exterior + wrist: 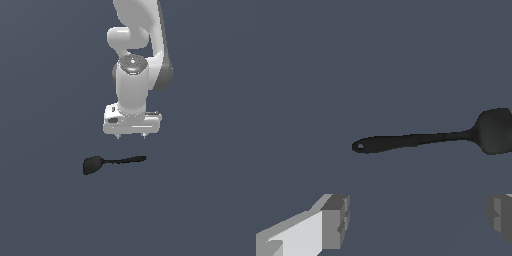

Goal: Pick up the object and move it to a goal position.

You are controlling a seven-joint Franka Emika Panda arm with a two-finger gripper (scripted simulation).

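A small black spatula (111,162) lies flat on the dark grey floor, its broad rounded head toward the exterior view's left and its thin handle toward the right. My gripper (131,135) hangs above and just behind it, pointing straight down, open and empty. In the wrist view the spatula (421,140) lies apart from my gripper (418,220), whose two grey fingertips (336,220) stand wide apart with nothing between them. The head is partly cut off at that view's edge.
The white arm (137,60) rises behind the gripper. The plain dark grey floor (50,210) spreads all around.
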